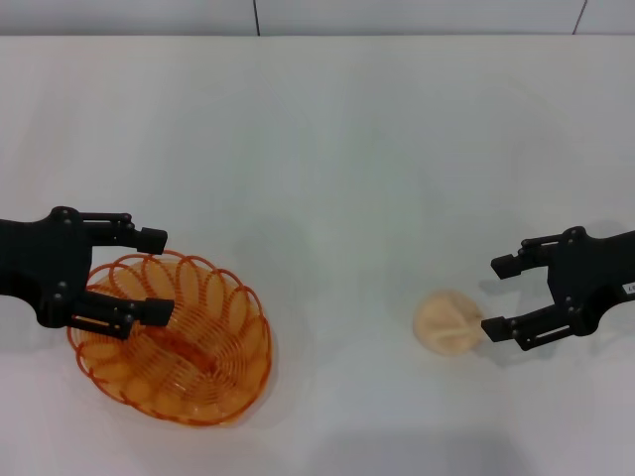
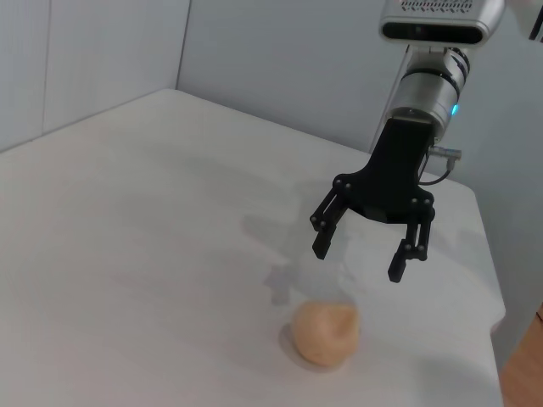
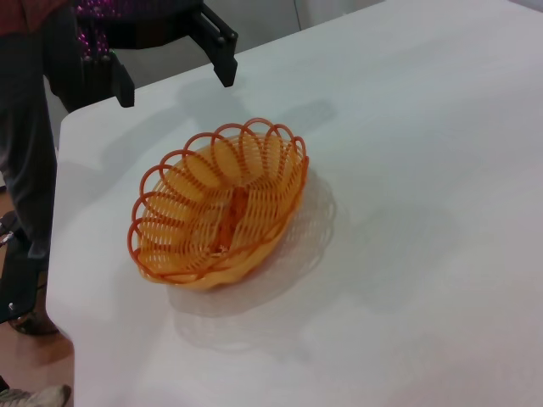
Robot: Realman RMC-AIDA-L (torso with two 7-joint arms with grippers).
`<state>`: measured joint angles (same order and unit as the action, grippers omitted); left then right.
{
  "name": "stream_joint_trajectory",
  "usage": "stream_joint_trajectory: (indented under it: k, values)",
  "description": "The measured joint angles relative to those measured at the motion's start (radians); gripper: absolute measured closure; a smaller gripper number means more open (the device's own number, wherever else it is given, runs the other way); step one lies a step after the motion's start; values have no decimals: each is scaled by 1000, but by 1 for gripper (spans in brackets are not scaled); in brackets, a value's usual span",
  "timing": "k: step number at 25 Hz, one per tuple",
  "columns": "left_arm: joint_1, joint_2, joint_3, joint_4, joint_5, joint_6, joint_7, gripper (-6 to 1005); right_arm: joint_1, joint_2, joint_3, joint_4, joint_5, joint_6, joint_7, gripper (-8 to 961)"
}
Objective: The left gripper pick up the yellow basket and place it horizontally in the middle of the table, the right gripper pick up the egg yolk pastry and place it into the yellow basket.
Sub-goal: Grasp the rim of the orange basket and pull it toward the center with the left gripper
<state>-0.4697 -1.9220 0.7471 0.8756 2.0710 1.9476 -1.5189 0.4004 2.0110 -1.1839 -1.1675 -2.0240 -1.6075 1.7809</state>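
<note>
Orange-yellow wire: the yellow basket (image 1: 171, 337) sits on the table (image 1: 327, 159) at the near left, upright on its base, long axis running diagonally, nothing inside it. In the right wrist view the yellow basket (image 3: 219, 208) shows its looped rim intact and casts a shadow on the white surface, close to the table's edge.

Left gripper (image 1: 159, 276): over the basket's left rim in the head view, fingers spread wide. One finger lies over the far rim, the other overlaps the basket's interior. Whether either finger touches the wire cannot be told. The right wrist view shows two black fingertips (image 3: 222, 47) of that gripper above and beyond the basket, seemingly clear of the rim.

Egg yolk pastry (image 1: 448, 320): on the table at the near right, well apart from the basket, creased top facing up.

Right gripper (image 1: 496, 297): just right of the pastry, fingers apart, holding nothing. In the head view the nearer fingertip reaches the pastry's right edge. The left wrist view shows the right gripper (image 2: 361, 252) hanging above the pastry (image 2: 326, 331), clear of it, its shadow falling on the table beside the bun.

A person's legs (image 3: 30, 144) stand beyond the table edge in the right wrist view.
</note>
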Motion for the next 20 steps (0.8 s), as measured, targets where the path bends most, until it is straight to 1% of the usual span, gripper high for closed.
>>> stream_joint_trajectory:
  k: [20]
  values:
    - [-3, 0, 0, 0, 0, -3, -1, 125, 1, 0, -1, -10, 3, 0, -1, 119]
